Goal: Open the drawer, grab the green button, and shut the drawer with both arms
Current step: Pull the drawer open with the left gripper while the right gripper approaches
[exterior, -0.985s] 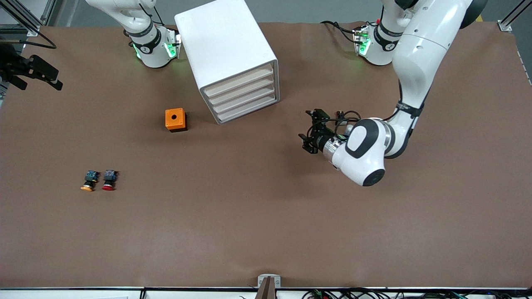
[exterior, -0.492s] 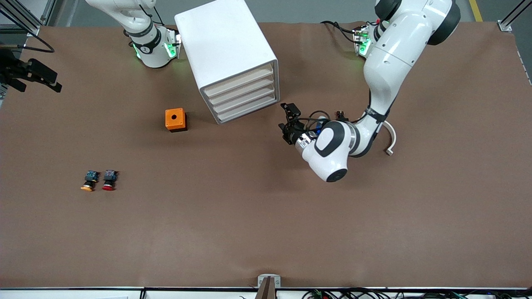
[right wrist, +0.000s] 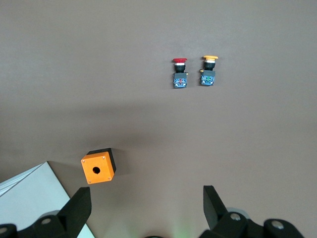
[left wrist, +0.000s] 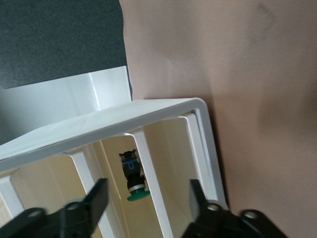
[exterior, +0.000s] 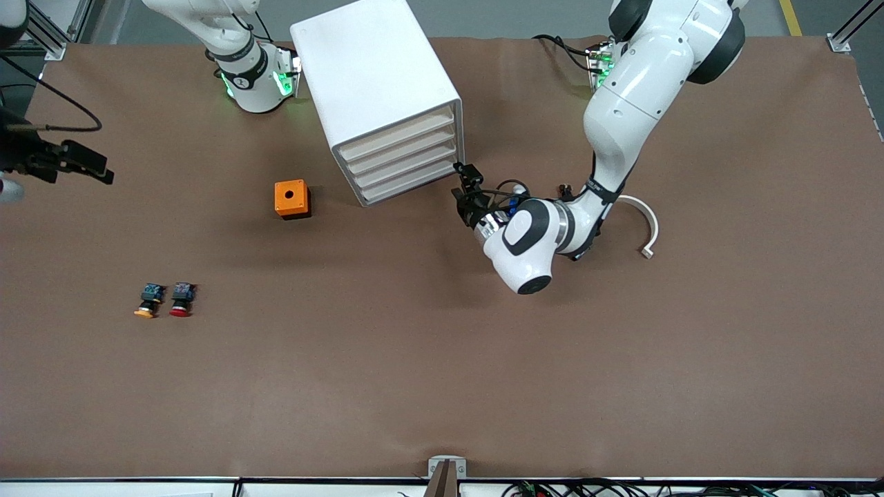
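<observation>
On the brown tabletop (exterior: pixel 442 359) you have a white drawer cabinet (exterior: pixel 376 90) with four drawer fronts, standing between the two arm bases. Your left end effector (exterior: pixel 461 190) sits low, just in front of the lowest drawer front at the corner toward the left arm's end of the tabletop; its fingers (left wrist: pixel 96 198) stand apart with nothing between them. Only the left wrist view shows you the green button (left wrist: pixel 133 176): it lies inside the cabinet, seen through a gap between the drawer fronts, cap (left wrist: pixel 137 196) toward the end effector; which drawer holds it you cannot tell. The front view shows all four drawers shut and no green button at all. Your right end effector (right wrist: pixel 146 210) is seen in its own wrist view and at the left edge of the front view, fingers wide apart and empty, high over the orange box (exterior: pixel 291 198); that arm waits. Both the front and right wrist views show you the orange box with a round hole on top, nearer the front camera than the cabinet, and the red-capped button (exterior: pixel 181 299) beside the yellow-capped button (exterior: pixel 148 300), well apart from it toward the right arm's end. A white curved piece (exterior: pixel 642 206) lies near the left arm, in the front view alone.
</observation>
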{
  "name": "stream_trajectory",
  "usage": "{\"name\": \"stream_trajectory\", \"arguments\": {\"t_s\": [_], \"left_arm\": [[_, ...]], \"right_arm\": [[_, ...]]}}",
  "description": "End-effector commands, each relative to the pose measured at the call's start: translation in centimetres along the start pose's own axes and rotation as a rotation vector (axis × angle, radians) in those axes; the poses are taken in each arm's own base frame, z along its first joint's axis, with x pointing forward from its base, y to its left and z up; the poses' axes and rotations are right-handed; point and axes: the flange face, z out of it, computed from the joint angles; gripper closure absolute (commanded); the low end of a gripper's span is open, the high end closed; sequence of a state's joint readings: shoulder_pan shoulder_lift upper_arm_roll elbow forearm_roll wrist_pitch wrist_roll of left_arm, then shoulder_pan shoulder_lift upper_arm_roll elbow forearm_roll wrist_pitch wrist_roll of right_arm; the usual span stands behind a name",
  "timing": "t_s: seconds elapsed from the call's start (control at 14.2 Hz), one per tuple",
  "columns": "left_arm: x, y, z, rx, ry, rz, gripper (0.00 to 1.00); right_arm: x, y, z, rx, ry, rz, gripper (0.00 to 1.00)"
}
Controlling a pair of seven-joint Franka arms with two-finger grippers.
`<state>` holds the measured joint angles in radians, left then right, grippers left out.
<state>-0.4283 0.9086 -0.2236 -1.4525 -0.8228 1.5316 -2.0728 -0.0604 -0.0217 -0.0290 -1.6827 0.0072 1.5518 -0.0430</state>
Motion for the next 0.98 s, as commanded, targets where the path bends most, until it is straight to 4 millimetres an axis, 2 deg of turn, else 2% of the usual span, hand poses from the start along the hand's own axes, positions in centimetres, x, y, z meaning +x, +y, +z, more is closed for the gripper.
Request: {"name": "stream_trajectory", "arguments": {"t_s": [0.0, 0.07, 0.21, 0.42, 0.56, 0.7, 0.91], "left_arm": [[-1.1, -0.2, 1.7, 0.04, 0.006, -0.009, 0.4], [-1.3, 0.1, 2.7, 0.05, 0.016, -0.012, 0.4], [-1.1, 0.6, 3.4, 0.058, 0.024, -0.022, 0.4], [-1.0, 1.2, 5.1, 0.075, 0.043, -0.046, 0.4], [-1.4, 1.0, 7.0, 0.1, 0.074, -0.049, 0.4], [-1.7, 0.8, 7.7, 0.119, 0.068, -0.049, 0.47], [-2.2, 0.6, 8.4, 0.131, 0.06, -0.046, 0.69]], "right_arm": [[2.2, 1.1, 0.7, -0.011, -0.022, 0.011, 0.0], [2.4, 1.2, 0.9, -0.009, -0.025, 0.012, 0.0], [2.9, 1.3, 2.0, -0.019, -0.047, 0.014, 0.0], [3.0, 1.2, 2.2, -0.028, -0.05, 0.028, 0.0], [2.9, 1.0, 2.1, -0.028, -0.052, 0.075, 0.0], [2.9, 0.6, 2.2, -0.024, -0.056, 0.089, 0.0], [2.9, 0.3, 2.3, -0.009, -0.053, 0.089, 0.0]]}}
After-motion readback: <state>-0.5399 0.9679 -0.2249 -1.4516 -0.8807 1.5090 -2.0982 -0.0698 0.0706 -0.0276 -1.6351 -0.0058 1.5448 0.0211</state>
